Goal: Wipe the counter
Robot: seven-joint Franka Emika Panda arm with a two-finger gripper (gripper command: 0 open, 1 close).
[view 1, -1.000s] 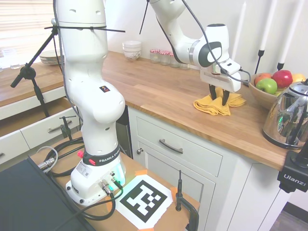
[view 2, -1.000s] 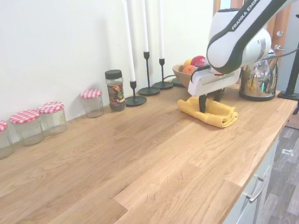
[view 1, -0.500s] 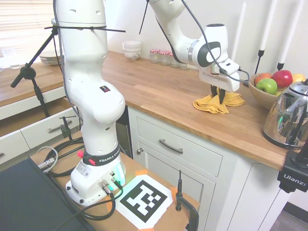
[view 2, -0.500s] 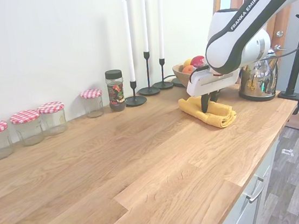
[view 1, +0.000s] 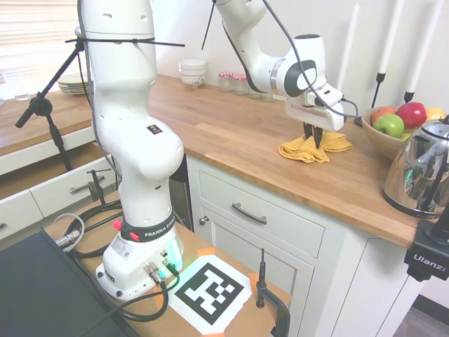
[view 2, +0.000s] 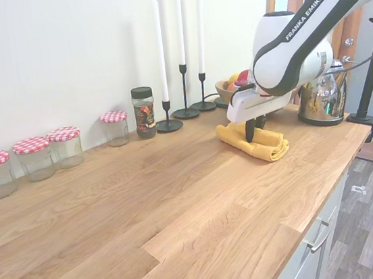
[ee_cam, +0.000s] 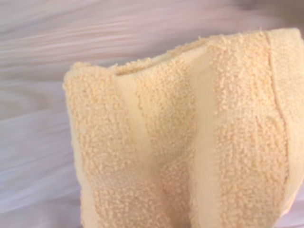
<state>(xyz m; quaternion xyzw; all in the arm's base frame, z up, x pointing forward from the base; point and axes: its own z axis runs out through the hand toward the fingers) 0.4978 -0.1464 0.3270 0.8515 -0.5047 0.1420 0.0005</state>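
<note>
The gripper (view 1: pixel 313 135) pinches the folded yellow terry cloth (view 2: pixel 251 142), which lies on the long butcher-block wooden counter (view 2: pixel 147 205). The wooden fruit bowl (view 1: pixel 382 138) (at the cloth's three o'clock) risks a knock if strokes swing wide; the cloth could bunch.
</note>
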